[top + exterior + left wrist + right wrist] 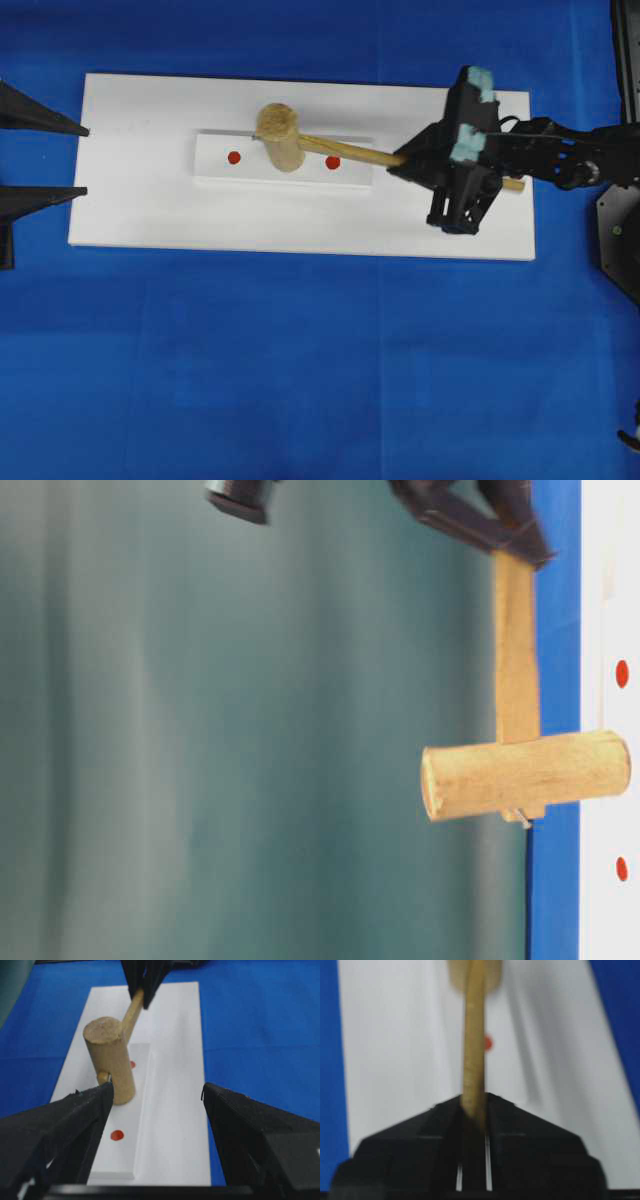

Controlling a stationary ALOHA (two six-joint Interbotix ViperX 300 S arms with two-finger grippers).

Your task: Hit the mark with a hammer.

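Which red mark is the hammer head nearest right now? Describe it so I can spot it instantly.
On the blue cloth lies a white board carrying a smaller raised white strip with two red dots. The hammer, held by the right gripper, stands between them; in the overhead view its handle passes just above the right-hand dot, while the left-hand dot sits clear.

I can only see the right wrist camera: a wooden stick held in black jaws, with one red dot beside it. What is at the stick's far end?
Observer: A thick cylindrical head. It is a wooden hammer, and the right gripper is shut on its handle.
Operator: Is the head on that red dot?
Observer: No. The overhead view shows two red dots. The head stands between them on a raised white strip.
Operator: Is there another arm?
Observer: Yes. The left gripper sits open at the far end of the board, holding nothing.
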